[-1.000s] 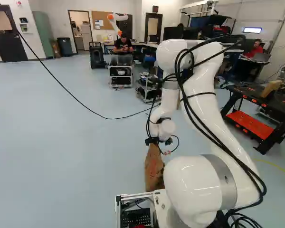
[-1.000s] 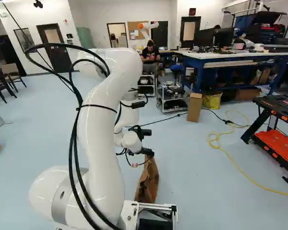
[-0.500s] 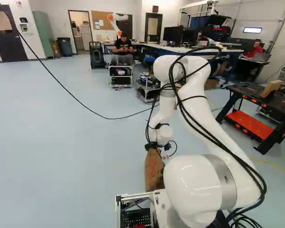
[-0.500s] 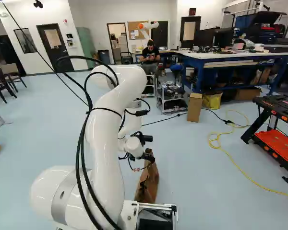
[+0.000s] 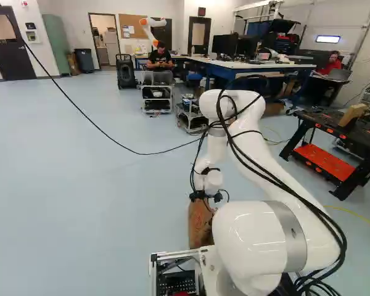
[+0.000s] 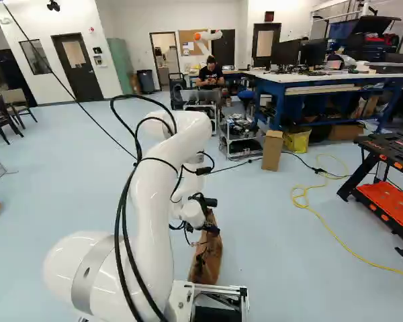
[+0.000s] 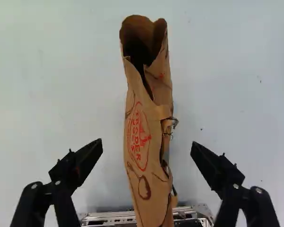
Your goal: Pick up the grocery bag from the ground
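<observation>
The gripper (image 6: 209,230) hangs low in the right base view, at the upper part of the brown paper grocery bag (image 6: 207,258). In the left base view the bag (image 5: 200,225) stands on the floor close by the arm's base. From the wrist, the gripper (image 7: 146,147) is wide open, one black finger on each side of the narrow, creased bag (image 7: 149,137). Bare floor shows between the bag and either finger. The bag's mouth gapes ahead of the fingers, and red print marks its side.
The base's metal frame (image 7: 132,216) lies close by the bag. A cardboard box (image 6: 272,150), a wheeled cart (image 5: 156,98), a blue workbench (image 6: 322,79) and a black-and-orange work stand (image 5: 333,145) are farther off. Another robot (image 5: 153,26) stands at the back.
The arm has folded lower and its gripper has come down towards the bag, shifting slightly rightward in the right base view. The bag and base have stayed in place.
</observation>
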You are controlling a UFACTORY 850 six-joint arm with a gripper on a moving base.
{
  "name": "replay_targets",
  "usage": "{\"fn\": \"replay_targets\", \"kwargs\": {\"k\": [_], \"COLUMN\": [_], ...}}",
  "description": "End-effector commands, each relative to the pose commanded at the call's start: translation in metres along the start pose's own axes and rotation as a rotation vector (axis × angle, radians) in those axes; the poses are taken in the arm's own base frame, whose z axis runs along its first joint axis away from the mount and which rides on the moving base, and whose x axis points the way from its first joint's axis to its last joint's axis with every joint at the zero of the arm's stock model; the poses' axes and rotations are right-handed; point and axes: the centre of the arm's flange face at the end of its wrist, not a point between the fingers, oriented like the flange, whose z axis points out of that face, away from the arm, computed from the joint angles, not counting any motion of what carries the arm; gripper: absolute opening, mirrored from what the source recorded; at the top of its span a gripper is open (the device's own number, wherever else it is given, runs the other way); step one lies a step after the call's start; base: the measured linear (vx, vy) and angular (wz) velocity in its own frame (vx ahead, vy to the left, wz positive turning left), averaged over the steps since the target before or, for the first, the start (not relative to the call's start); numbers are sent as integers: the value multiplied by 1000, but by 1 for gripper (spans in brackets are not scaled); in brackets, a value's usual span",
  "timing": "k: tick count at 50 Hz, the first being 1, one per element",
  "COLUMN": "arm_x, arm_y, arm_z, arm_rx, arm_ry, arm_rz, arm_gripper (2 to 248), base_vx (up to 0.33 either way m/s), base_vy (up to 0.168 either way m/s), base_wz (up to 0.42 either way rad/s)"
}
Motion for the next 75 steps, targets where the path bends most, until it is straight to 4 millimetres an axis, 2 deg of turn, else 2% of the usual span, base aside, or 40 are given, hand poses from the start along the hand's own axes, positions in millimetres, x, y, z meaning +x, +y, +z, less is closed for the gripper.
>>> {"fn": "replay_targets", "kwargs": {"k": [17, 37, 38, 43, 44, 48, 49, 53, 54, 58, 59, 64, 65, 75], "arm_x": [-11, -13, -13, -13, -13, -13, -13, -13, -13, -13, -13, -13, -13, -13], "arm_y": [1, 1, 1, 1, 1, 1, 1, 1, 1, 1, 1, 1, 1, 1], "arm_z": [45, 51, 51, 51, 51, 51, 51, 51, 51, 51, 51, 51, 51, 51], "arm_rx": [-1, -1, -1, -1, -1, -1, -1, -1, -1, -1, -1, -1, -1, -1], "arm_ry": [-16, -18, -18, -18, -18, -18, -18, -18, -18, -18, -18, -18, -18, -18], "arm_rz": [3, 3, 3, 3, 3, 3, 3, 3, 3, 3, 3, 3, 3, 3], "arm_gripper": [247, 247, 218, 218, 180, 180, 141, 141, 102, 102, 64, 64, 28, 22], "base_vx": [0, 0, 0, 0, 0, 0, 0, 0, 0, 0, 0, 0, 0, 0], "base_vy": [0, 0, 0, 0, 0, 0, 0, 0, 0, 0, 0, 0, 0, 0], "base_wz": [0, 0, 0, 0, 0, 0, 0, 0, 0, 0, 0, 0, 0, 0]}}
